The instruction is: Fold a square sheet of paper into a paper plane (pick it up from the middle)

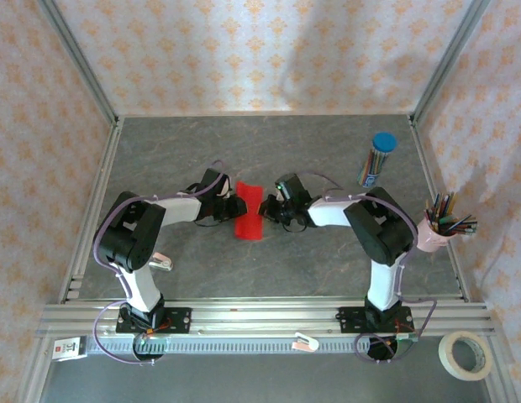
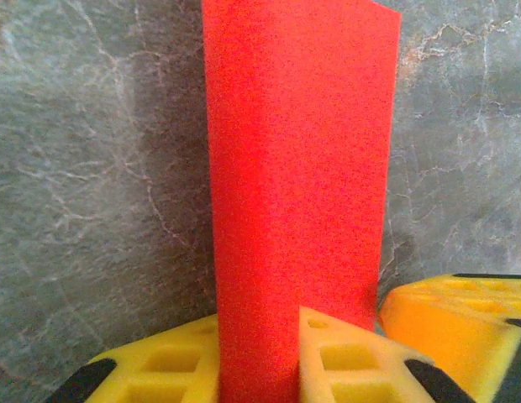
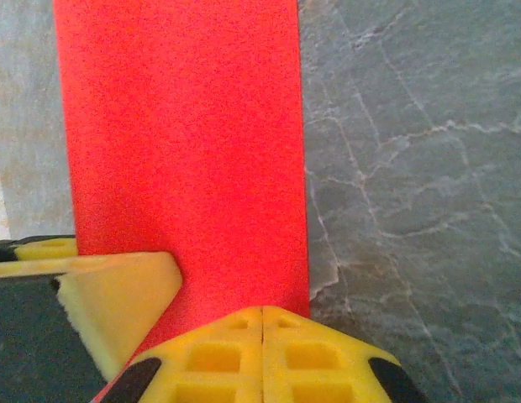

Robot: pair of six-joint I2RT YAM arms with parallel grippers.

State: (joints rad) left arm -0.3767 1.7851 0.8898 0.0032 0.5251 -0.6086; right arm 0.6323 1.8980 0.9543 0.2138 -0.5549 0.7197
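One sheet of paper (image 1: 249, 213), bright red and folded to a long strip, sits mid-table (image 1: 328, 260), and two grippers are on it from either side. The left gripper (image 1: 233, 204) has its yellow pads (image 2: 164, 365) tight against the strip, clamped on the sheet. The right gripper (image 1: 274, 206) has its fingers (image 3: 315, 353) pressed together seam to seam, with the red sheet beneath their tips.

Two containers over on the right. One clear tube (image 1: 376, 161) with a blue cap stands toward the far right corner, coloured pencils inside. One pink cup (image 1: 434, 234) sits at the right edge, a bunch of pencils sticking out. One roll of tape (image 1: 466, 354) lies off the table, past the near right corner.
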